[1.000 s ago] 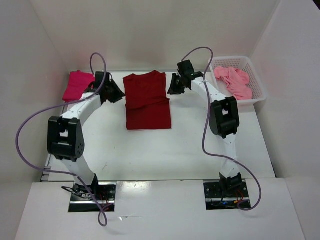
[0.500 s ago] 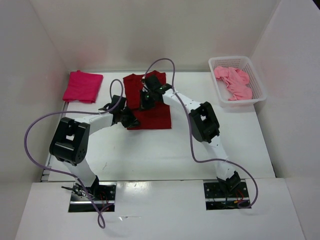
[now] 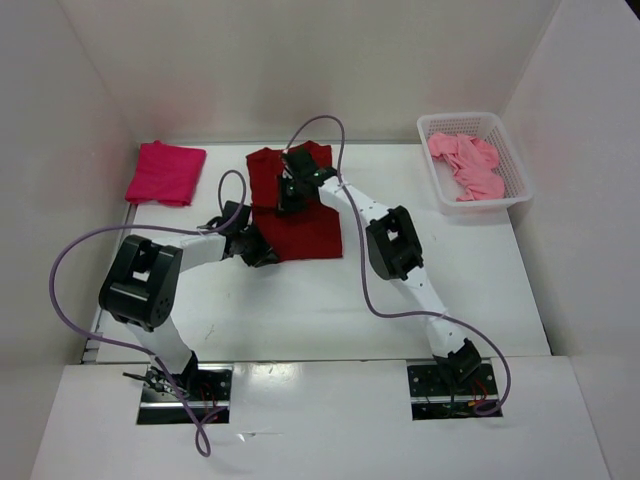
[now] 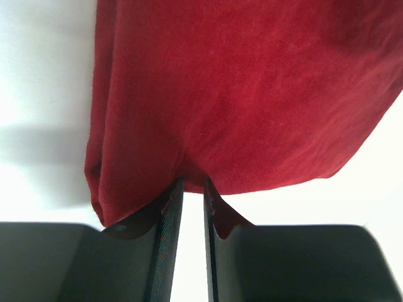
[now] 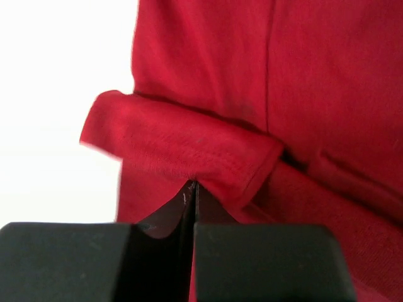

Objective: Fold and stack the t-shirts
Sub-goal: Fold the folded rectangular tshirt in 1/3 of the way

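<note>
Dark red shirt (image 3: pixel 305 238) mid-fold, pinched once.
My left gripper (image 4: pixel 192 187) is at its hem, my right gripper (image 5: pixel 191 187) clamps its sleeve; next I should let the sleeve go.

My top camera hangs above and behind the rig and looks down and forward across the white worktop (image 3: pixel 300 300). It stands well back, so the whole worktop fits in view. My left wrist camera rides just behind the left tool (image 4: pixel 192 185) and looks along it, very close to the dark red shirt (image 4: pixel 252 94), which fills most of that frame. My right wrist camera sits likewise behind the right tool (image 5: pixel 191 185), equally close, facing a rolled edge of that shirt. All three views share this shirt; the top view shows it small, toward the far side.
</note>
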